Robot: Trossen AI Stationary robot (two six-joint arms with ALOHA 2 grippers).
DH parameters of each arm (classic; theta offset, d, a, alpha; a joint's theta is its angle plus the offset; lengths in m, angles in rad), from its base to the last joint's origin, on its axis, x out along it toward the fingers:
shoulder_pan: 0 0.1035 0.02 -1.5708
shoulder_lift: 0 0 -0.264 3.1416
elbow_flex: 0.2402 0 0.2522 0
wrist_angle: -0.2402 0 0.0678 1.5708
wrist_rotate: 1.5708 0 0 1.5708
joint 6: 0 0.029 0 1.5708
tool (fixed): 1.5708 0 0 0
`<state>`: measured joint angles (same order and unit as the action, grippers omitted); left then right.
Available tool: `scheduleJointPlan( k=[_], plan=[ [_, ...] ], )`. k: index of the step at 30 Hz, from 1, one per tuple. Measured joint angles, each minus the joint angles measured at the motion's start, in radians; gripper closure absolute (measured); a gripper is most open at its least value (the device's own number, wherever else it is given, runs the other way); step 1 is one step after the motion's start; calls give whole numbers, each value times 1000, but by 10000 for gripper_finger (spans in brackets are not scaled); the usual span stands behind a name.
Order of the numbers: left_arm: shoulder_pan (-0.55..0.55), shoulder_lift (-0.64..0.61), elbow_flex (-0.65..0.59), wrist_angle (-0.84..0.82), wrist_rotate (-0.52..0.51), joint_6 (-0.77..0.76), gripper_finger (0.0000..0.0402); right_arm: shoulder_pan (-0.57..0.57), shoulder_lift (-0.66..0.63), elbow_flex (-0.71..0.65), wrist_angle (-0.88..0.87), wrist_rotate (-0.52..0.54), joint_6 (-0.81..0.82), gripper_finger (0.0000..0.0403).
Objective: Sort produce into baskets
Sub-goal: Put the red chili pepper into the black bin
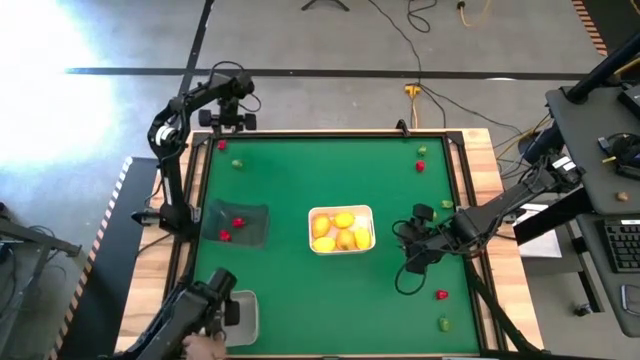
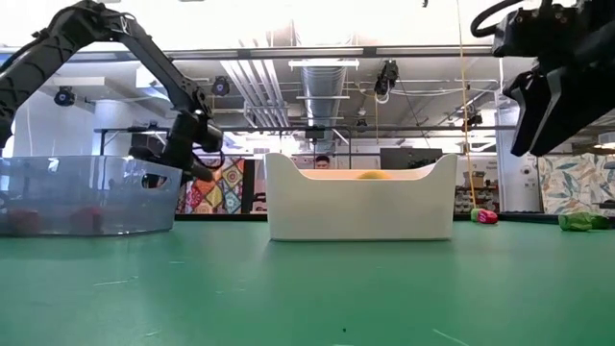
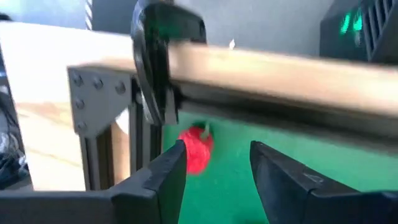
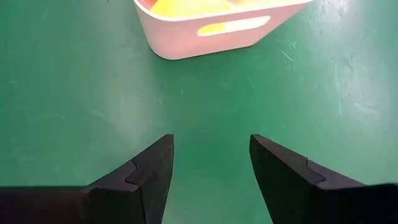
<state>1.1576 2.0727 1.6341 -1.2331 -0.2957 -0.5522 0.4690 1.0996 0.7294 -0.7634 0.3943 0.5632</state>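
The left tool (image 3: 214, 171) is held open at the far left corner of the tabletop (image 1: 330, 180), close to a red piece (image 3: 197, 149). The right tool (image 4: 211, 165) is open beside the white basket (image 1: 341, 230), where yellow fruits (image 1: 340, 232) are kept.

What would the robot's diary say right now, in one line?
left gripper: open, at red piece, far corner | right gripper: open, empty, beside white basket of yellow fruit

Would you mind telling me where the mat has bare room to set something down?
The widest bare stretch lies between the white tub and the mat's far edge. Another runs along the near edge between the clear tub and red piece. It's crowded right of the white tub, beside the right gripper.
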Motion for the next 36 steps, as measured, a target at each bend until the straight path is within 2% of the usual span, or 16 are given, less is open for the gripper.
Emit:
scheduleJointPlan(
  k=[4,8,11,14,25,36],
  plan=[
    [-27,-14,-35,-40,-44,-49,284,0,0,-4,-1,33,-11,200],
    [-45,-24,-77,-49,-50,-79,350,0,0,-5,-1,36,-5,200],
    [-52,-24,-107,-32,-107,-121,392,0,0,-7,-1,35,2,200],
    [-56,-19,-112,2,-167,-188,392,0,0,-10,-1,35,2,200],
    [-55,27,-76,-17,-171,-200,401,0,0,-28,-4,36,6,200],
    [-58,95,-74,-48,-269,-190,401,0,1,-29,-5,51,13,200]
  ],
)
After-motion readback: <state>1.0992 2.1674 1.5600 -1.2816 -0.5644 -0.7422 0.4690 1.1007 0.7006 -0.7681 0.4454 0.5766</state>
